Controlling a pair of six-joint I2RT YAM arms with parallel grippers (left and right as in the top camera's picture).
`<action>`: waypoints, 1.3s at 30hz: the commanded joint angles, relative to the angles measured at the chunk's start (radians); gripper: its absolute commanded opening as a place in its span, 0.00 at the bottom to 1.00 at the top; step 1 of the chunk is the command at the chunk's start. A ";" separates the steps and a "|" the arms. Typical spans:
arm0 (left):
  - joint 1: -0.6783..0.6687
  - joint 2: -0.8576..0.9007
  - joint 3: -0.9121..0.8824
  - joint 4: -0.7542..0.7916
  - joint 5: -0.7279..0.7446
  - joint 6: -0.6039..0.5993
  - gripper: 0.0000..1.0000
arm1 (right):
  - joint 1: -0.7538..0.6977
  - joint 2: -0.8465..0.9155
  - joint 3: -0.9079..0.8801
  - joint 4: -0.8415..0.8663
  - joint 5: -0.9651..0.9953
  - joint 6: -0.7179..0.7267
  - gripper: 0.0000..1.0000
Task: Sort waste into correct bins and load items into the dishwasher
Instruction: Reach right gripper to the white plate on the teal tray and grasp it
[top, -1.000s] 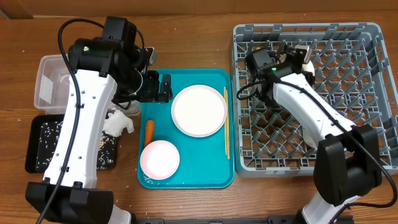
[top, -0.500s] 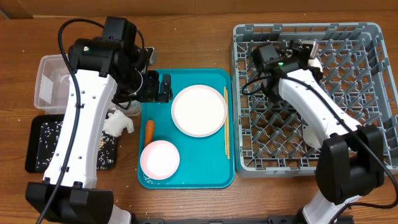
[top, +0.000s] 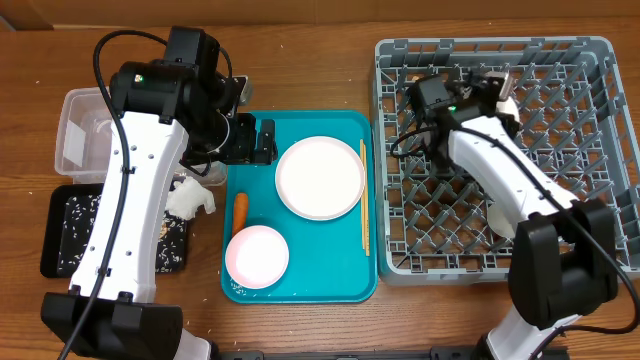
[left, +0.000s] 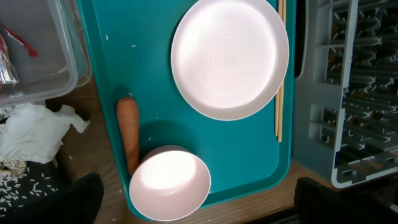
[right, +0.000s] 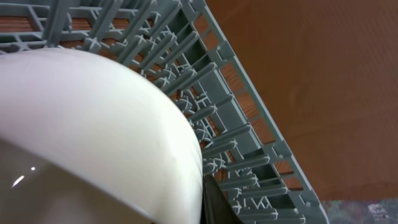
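No text, label, brand or number can be read in any view. The teal tray (top: 320, 262), the grey dish rack (top: 560, 48) and the white bowl (right: 93, 137) filling the right wrist view all show plain surfaces. The dark arm housings seen from overhead carry nothing legible either, being too small to tell.

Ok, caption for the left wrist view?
Teal plastic tray holding a large round white plate, a small pale pink dish, an orange carrot and wooden chopsticks.

One white plate (top: 319, 177), one white bowl (right: 93, 137), one pink dish (top: 257, 256), one carrot (top: 240, 209), one napkin (top: 190, 198), one grey rack (top: 490, 45)
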 joint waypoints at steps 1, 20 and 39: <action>-0.006 0.002 0.013 -0.002 -0.002 0.008 1.00 | 0.039 0.005 -0.030 -0.018 -0.059 -0.008 0.07; -0.006 0.002 0.013 -0.002 -0.002 0.008 1.00 | 0.235 -0.065 0.069 -0.159 -0.380 -0.013 1.00; -0.006 0.002 0.013 -0.002 -0.002 0.008 1.00 | 0.285 -0.100 0.099 0.028 -1.275 0.078 0.93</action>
